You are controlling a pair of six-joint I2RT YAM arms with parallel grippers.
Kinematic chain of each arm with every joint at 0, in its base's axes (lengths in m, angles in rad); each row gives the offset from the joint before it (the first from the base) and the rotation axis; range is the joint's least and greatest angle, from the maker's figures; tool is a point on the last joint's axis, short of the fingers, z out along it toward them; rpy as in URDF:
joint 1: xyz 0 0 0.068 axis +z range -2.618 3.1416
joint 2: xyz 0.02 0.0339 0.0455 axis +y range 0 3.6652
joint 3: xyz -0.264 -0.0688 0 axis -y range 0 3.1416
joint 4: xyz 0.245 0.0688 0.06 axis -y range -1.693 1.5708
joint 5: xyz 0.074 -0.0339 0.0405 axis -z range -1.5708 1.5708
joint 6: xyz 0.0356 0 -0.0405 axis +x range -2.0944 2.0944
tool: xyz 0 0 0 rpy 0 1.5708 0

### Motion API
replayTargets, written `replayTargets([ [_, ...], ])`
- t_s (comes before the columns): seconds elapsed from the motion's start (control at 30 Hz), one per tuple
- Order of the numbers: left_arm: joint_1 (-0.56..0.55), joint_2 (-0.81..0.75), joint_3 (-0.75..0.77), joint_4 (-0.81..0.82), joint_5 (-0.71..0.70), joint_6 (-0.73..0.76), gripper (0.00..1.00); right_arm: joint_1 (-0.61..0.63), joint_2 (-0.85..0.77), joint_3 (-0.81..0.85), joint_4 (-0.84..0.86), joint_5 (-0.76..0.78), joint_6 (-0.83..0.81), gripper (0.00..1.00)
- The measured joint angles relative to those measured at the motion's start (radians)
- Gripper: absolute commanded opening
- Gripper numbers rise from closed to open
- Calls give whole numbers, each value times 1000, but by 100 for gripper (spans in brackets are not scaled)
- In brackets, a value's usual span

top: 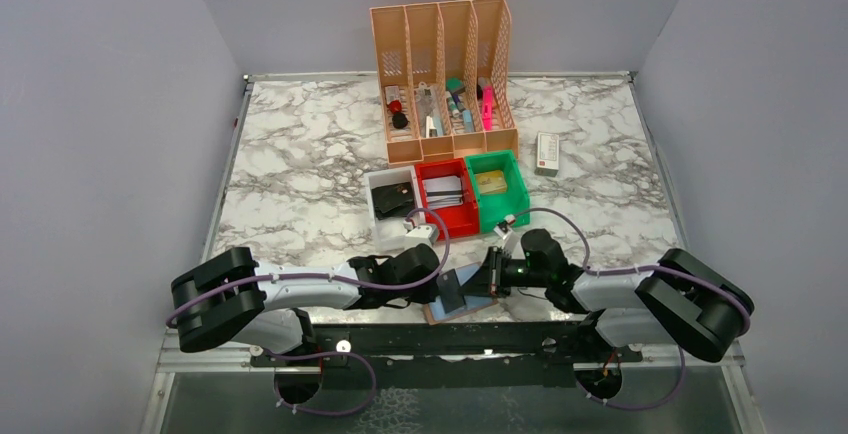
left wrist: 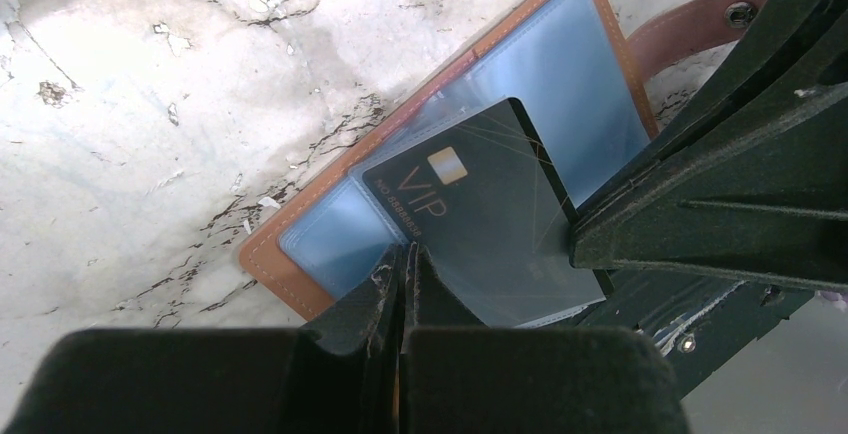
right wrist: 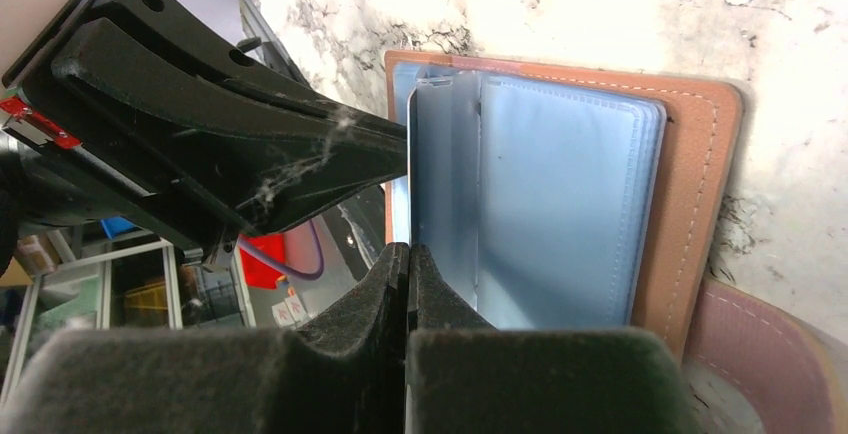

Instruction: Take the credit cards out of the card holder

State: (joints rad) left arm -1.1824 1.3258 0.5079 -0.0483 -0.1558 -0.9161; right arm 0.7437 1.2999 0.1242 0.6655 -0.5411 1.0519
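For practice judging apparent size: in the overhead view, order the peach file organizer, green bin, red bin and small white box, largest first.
Largest: peach file organizer.
Next: green bin and red bin, which look alike, so unranked.
Smallest: small white box.

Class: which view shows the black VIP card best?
Left wrist: the VIP card shows its face, chip and lettering. Top external shows it only as a dark patch; right wrist shows the card holder and the card only nearly edge-on.
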Motion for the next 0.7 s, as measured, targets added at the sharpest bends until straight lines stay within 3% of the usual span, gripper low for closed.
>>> replayTargets([
  [0.27,0,-9,-13,13,0,-2,0,-13,-45,-13,-25,8,6,1],
  [0.7,0,-16,-25,27,0,-7,0,-32,-261,11,-329,140,-85,4],
])
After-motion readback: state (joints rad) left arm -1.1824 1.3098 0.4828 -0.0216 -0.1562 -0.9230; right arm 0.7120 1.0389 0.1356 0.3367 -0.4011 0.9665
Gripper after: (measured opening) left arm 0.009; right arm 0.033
